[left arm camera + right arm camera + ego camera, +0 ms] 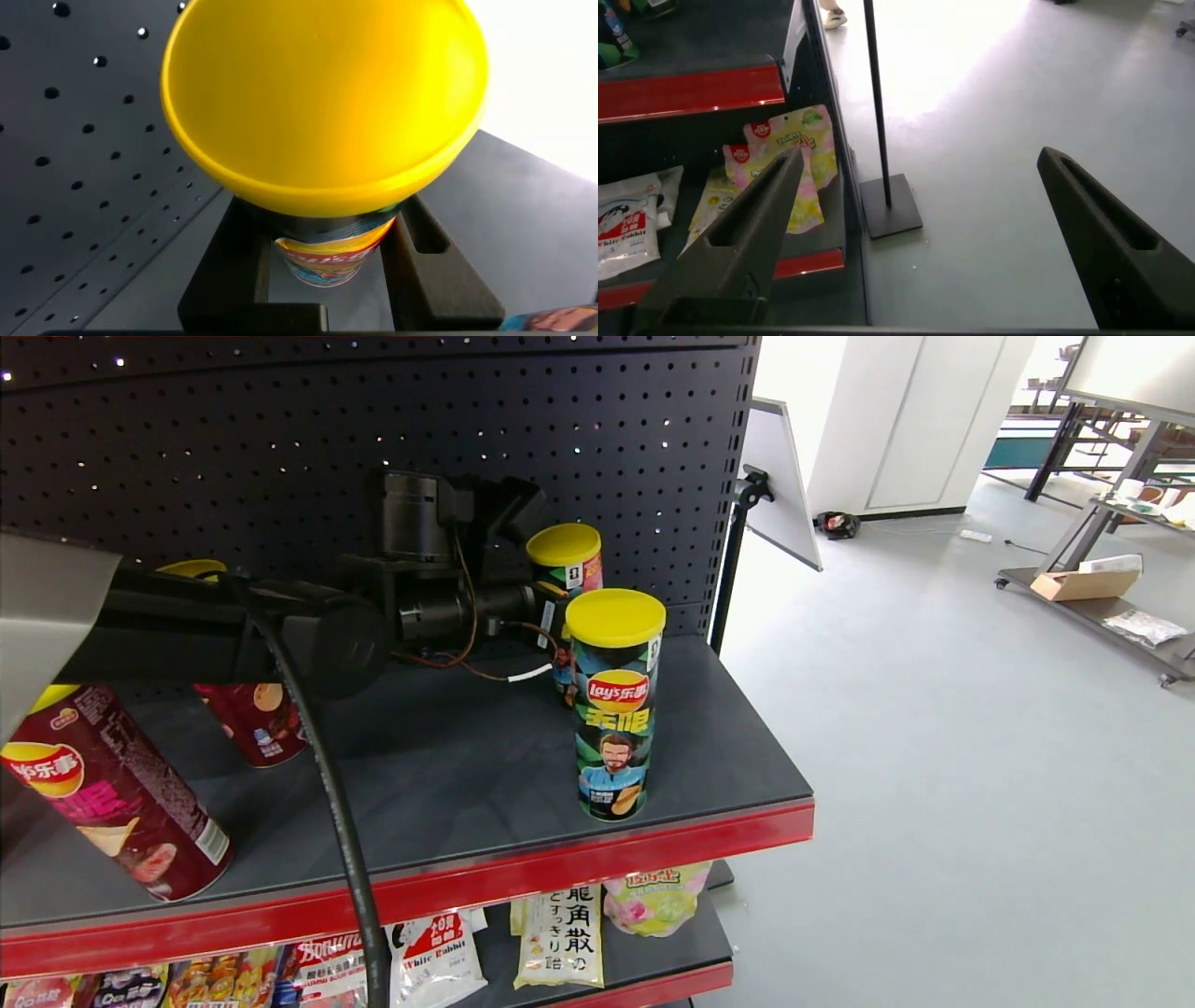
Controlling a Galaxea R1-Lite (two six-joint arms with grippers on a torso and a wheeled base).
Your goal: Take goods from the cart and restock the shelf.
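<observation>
Cylindrical chip can [322, 93], glossy yellow plastic lid, pinched in left hand [327, 252] at rear of matte shelf [448, 775]; right hand [920, 159] spread.

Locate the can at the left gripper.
Head view, centre: the can is held in the left gripper at the back of the shelf, by the pegboard, just behind the front can.

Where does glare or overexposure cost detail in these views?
Head view: the pegboard is dark, with pinpricks of light through its holes; the floor to the right is bright but readable. Left wrist view: the background beside the yellow can lid is blown out to white. Right wrist view: the floor around the stand pole washes out.
</observation>
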